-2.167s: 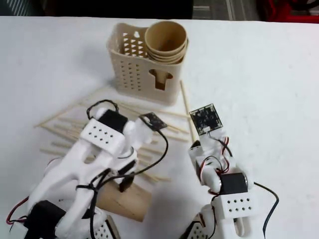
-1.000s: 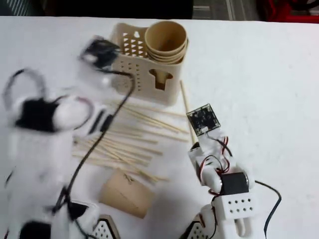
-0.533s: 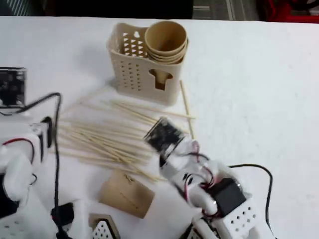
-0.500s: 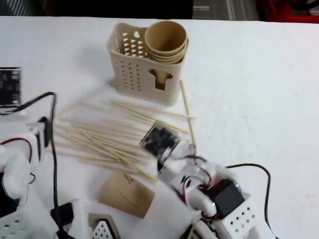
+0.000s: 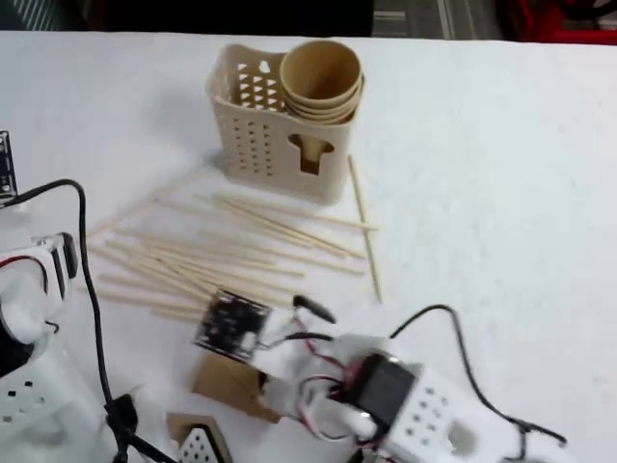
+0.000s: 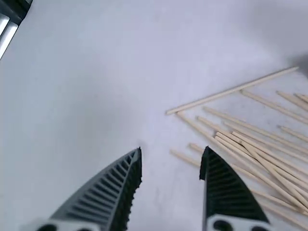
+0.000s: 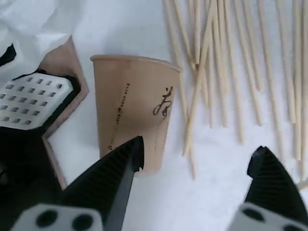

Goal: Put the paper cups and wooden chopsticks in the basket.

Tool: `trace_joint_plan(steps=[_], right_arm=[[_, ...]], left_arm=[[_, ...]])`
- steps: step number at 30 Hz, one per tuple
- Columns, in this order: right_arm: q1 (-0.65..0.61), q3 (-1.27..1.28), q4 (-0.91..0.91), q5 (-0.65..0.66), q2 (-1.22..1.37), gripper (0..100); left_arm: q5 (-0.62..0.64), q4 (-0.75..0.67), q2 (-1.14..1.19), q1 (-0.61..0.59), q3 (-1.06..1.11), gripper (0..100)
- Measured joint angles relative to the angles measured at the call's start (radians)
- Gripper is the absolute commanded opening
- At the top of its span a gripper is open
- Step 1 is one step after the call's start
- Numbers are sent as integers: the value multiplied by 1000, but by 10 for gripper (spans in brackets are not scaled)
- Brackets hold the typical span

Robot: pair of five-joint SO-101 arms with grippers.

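Your right arm (image 5: pixel 410 417) is white plastic with a black servo block, thin red and white wires, and a square black circuit board (image 5: pixel 231 324) just behind the right gripper (image 7: pixel 199 151), whose fingers (image 7: pixel 113 175) are black and pointed. Your left gripper (image 6: pixel 171 159) has dark grey jaws, ridged along the inner faces. A black cable (image 5: pixel 90 280) loops off the white left arm (image 5: pixel 24 309).

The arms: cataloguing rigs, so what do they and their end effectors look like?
White arms, left arm and right arm, with black motors, black cables and red wires. The left end effector and right end effector have dark, pointed fingers.
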Motion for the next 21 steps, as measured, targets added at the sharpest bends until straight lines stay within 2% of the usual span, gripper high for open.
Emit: trace_joint_plan(steps=[3,8,15,21], right_arm=[[-69,-60,0,-84,140,351],[-152,-86,-17,-112,327,351],[-163,-86,-75,-112,494,437],[-164,-86,-126,-112,608,433]], left_arm=[[0,0,0,0,5,207],[0,0,0,-2,5,207],[0,0,0,-2,5,207],[0,0,0,-2,5,207]])
